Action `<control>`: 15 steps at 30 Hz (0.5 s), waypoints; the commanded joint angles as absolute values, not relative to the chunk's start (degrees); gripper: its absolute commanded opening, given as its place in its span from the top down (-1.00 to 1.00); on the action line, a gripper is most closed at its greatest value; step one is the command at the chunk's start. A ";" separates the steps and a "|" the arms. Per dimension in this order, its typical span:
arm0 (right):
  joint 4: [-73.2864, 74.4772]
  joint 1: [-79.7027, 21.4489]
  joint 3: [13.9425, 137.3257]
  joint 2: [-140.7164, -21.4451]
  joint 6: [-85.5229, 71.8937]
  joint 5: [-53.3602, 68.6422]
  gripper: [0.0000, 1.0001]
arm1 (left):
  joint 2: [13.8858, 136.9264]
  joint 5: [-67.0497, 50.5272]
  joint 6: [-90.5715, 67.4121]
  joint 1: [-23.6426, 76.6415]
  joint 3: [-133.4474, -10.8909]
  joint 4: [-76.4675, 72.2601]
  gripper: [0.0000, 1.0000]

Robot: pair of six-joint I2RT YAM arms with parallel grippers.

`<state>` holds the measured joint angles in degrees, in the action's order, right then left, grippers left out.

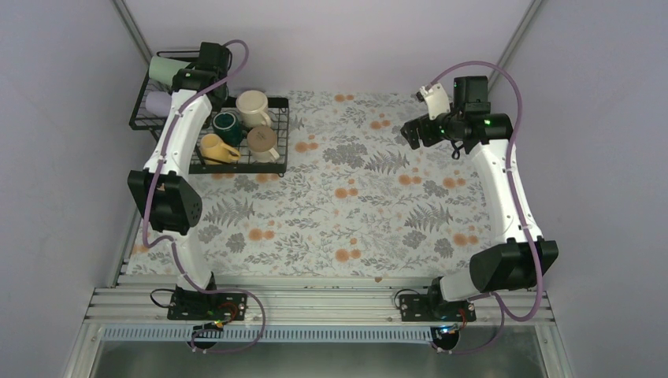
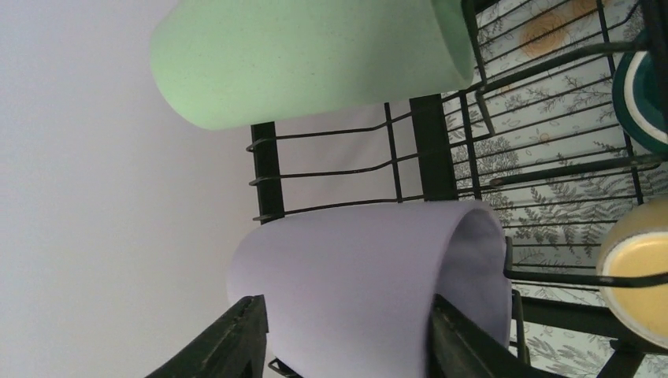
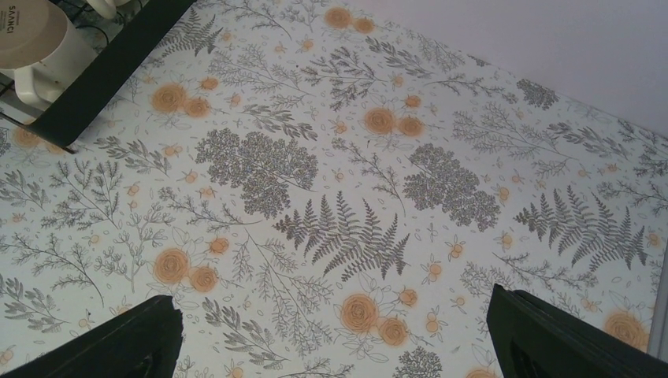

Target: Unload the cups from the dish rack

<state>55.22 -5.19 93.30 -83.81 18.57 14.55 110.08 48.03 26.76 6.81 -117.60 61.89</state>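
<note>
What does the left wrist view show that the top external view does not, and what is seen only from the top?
Only the left wrist view: the left gripper, its jaws framing the lavender tumbler, which lies on its side. Only the top external view: the right gripper, open over the floral cloth, and two cream mugs in the dish rack. Both: the mint-green tumbler, the lavender tumbler, the teal mug, the yellow mug and the rack's wires.

Lab test cell: grey partitions [image 1: 63, 118], aluminium frame [image 1: 315, 303].
</note>
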 commanded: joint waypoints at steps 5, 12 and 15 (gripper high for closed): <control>55.06 -5.48 93.12 -82.57 19.86 16.41 -1.00 | 110.00 48.83 27.60 6.86 -122.02 63.77 0.23; 55.71 -5.49 93.79 -81.73 19.95 17.30 -1.00 | 109.11 49.14 27.27 6.82 -120.63 63.82 0.56; 55.86 -5.50 93.70 -81.34 19.95 17.17 -1.00 | 108.90 49.80 27.16 6.77 -120.74 63.77 0.82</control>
